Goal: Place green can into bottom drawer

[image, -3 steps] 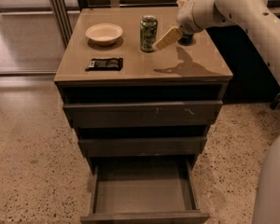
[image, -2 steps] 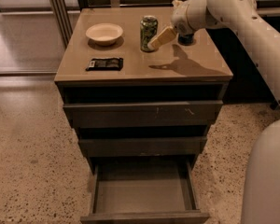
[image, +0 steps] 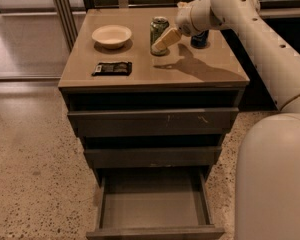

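1. We see the green can (image: 158,27) standing upright on the cabinet top (image: 140,59), toward the back, right of the middle.
2. The gripper (image: 164,39) is in front of the can and to its right, held well above the cabinet top and angled down to the left, overlapping the can's lower right edge from our view.
3. The gripper is open, not clenched on the can.
4. The arm (image: 260,39) reaches in from the right, and its shadow falls on the top just in front of the gripper.
5. A blue can (image: 200,39) stands just behind the wrist, partly hidden by it.
6. A pale bowl (image: 111,35) sits left of the green can, apart from it.
7. A black packet (image: 112,68) lies flat near the front left edge, in front of the bowl.
8. The bottom drawer (image: 152,204) is pulled well out, its flat floor in view, far below the can.
9. The two drawers above it jut out slightly, each with a dark gap over its front.
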Motion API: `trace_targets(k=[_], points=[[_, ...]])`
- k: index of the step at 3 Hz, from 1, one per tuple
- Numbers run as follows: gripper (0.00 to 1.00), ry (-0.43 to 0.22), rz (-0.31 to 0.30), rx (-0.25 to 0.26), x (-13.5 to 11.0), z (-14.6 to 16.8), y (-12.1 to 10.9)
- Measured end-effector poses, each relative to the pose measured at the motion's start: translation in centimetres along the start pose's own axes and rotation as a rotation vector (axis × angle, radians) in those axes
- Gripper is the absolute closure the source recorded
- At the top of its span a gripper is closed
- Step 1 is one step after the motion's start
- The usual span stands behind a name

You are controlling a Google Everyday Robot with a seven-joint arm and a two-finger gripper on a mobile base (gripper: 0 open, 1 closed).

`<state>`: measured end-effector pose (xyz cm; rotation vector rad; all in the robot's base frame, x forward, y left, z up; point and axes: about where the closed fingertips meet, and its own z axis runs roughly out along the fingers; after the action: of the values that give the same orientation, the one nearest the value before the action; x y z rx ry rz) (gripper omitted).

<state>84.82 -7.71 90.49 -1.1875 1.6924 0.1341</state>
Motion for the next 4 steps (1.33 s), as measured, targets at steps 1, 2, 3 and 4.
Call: trace_targets(k=[1, 2, 3, 4], points=[[0.0, 0.001, 0.009, -0.027, -0.4, 1.1, 0.2], [0.0, 0.002, 0.019, -0.054, -0.6, 2.0, 0.4], [0.0, 0.015, 0.038, -0.075, -0.3, 2.8, 0.6], [0.18, 0.036, 0.056, -0.093, 0.3, 3.4, 0.8]])
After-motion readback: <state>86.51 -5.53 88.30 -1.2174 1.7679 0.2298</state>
